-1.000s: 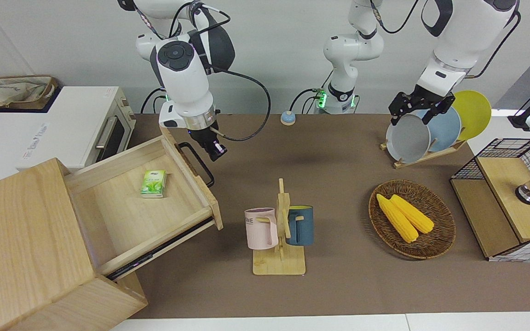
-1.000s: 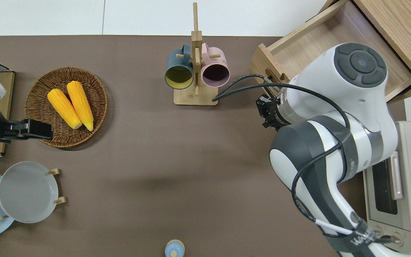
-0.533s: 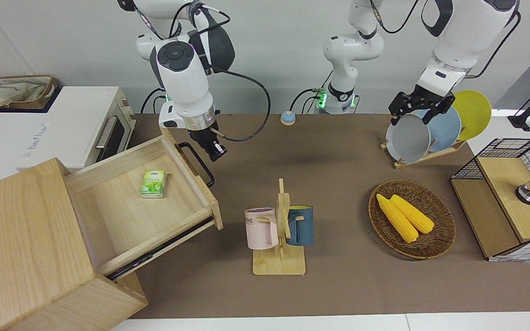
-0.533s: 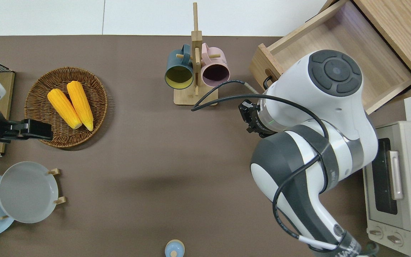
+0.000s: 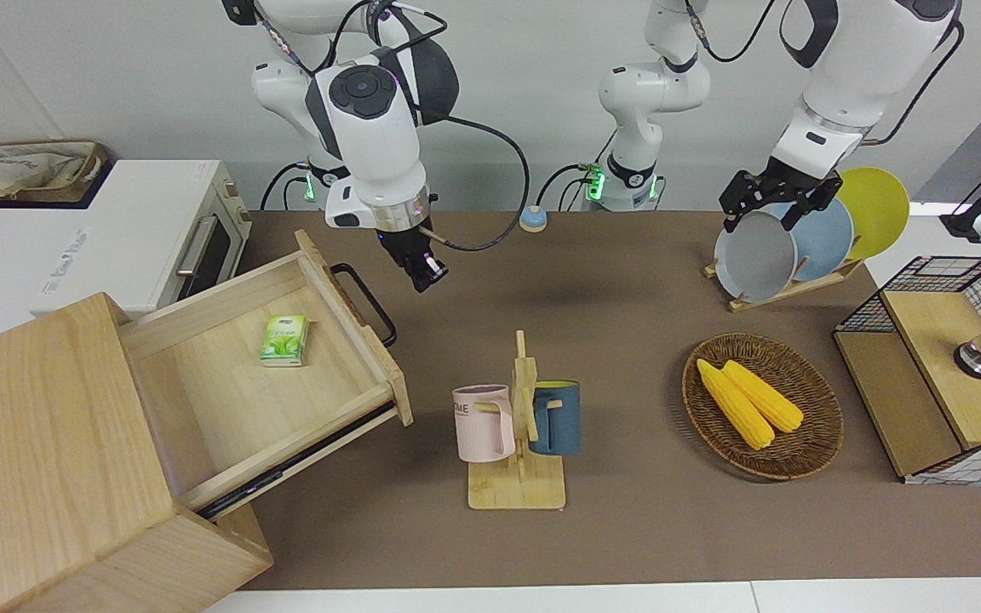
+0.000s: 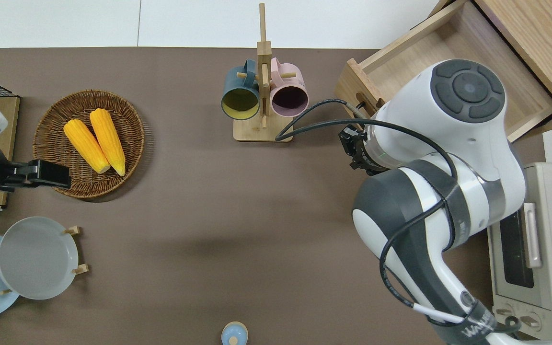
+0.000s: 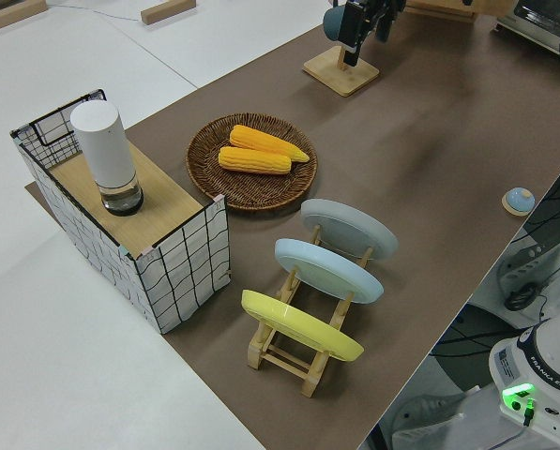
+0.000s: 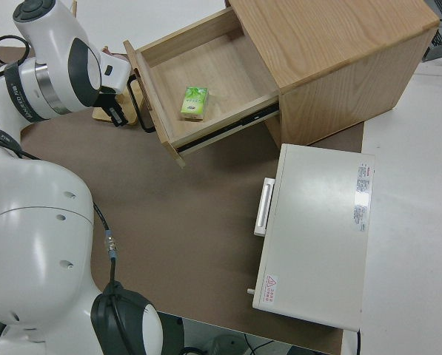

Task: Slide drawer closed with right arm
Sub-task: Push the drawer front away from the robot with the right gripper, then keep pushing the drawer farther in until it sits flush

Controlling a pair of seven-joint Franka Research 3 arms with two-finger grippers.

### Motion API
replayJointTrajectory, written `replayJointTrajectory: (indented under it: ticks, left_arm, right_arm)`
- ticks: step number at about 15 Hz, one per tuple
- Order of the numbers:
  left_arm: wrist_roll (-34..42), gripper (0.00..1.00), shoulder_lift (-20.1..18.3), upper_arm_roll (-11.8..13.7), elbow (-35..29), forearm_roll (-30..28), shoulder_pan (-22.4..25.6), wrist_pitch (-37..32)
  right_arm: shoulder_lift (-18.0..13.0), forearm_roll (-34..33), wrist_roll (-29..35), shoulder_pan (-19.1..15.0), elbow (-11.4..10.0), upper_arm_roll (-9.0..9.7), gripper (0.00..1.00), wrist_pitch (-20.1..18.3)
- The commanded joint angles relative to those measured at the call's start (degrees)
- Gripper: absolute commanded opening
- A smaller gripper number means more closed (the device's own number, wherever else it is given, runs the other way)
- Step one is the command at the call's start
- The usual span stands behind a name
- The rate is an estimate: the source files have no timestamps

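Drawer (image 5: 286,375) is pulled well out of the big light-wood cabinet (image 5: 48,460) at the right arm's end of the desk (image 5: 627,528), front panel angled toward the middle of the desk. Its black loop handle (image 5: 364,302) sticks off that panel, and a small green packet (image 5: 284,340) lies on the drawer floor.

From my seat the right gripper (image 5: 424,274) is hanging over bare desk just off the handle, on the side away from the cabinet. It's close to the handle but not touching it, I can see a gap in the front and right side views. As for the jaws, they're pressed together, with nothing between them.

Working outward from the drawer: the mug rack (image 5: 518,443) with a pink mug (image 5: 484,423) and a dark blue mug (image 5: 557,417) sits beside the drawer front, toward the left arm's end. The white toaster oven (image 5: 107,238) is beside the cabinet, nearer to the robots than the drawer.

Left arm is parked.
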Motion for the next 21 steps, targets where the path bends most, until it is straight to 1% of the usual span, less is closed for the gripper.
replayJointTrajectory:
  ticks: [1, 2, 4, 7, 12, 14, 16, 17, 20, 21]
  left_arm:
    - [0.4, 1.0, -0.6, 0.3, -0.3, 0.7, -0.3, -0.7]
    - [0.4, 1.0, -0.6, 0.3, -0.3, 0.6, -0.3, -0.7]
    - [0.4, 1.0, -0.6, 0.3, -0.3, 0.7, -0.3, -0.7]
    - [0.4, 1.0, -0.6, 0.3, -0.3, 0.7, -0.3, -0.7]
    - [0.4, 1.0, -0.6, 0.3, -0.3, 0.7, -0.3, -0.7]
    - [0.4, 1.0, -0.6, 0.3, -0.3, 0.7, -0.3, -0.7]
    - [0.4, 1.0, -0.6, 0.3, -0.3, 0.7, -0.3, -0.7]
    - [0.4, 1.0, -0.6, 0.3, -0.3, 0.7, -0.3, -0.7]
    - [0.4, 1.0, -0.6, 0.3, -0.3, 0.7, -0.3, -0.7]
    - [0.4, 1.0, -0.6, 0.3, -0.3, 0.7, -0.3, -0.7]
  right_arm:
    - [0.8, -1.1, -2.7, -2.1, 0.9, 1.08, 0.0, 0.4]
    - [0.8, -1.0, -4.3, -2.4, 0.9, 1.08, 0.0, 0.4]
    - [0.8, -1.2, -5.2, -2.7, 0.8, 1.08, 0.0, 0.4]
    - [1.0, -2.3, -7.2, -4.2, 0.8, 1.08, 0.0, 0.6]
    - [1.5, -3.3, -11.7, -6.9, 0.8, 0.55, 0.0, 0.7]
    - [1.6, -3.2, -11.8, -8.2, 0.8, 0.29, 0.0, 1.9]
    - [1.7, -2.4, -11.2, -8.0, 0.8, -1.72, 0.0, 2.7]
    - [1.7, -2.4, -11.1, -7.7, 0.8, -2.43, 0.0, 3.1]
    - [1.7, 0.8, -11.0, -6.7, 0.8, -6.64, 0.0, 3.3]
    - [1.7, 2.0, -10.7, -6.6, 0.8, -7.09, 0.0, 4.7]
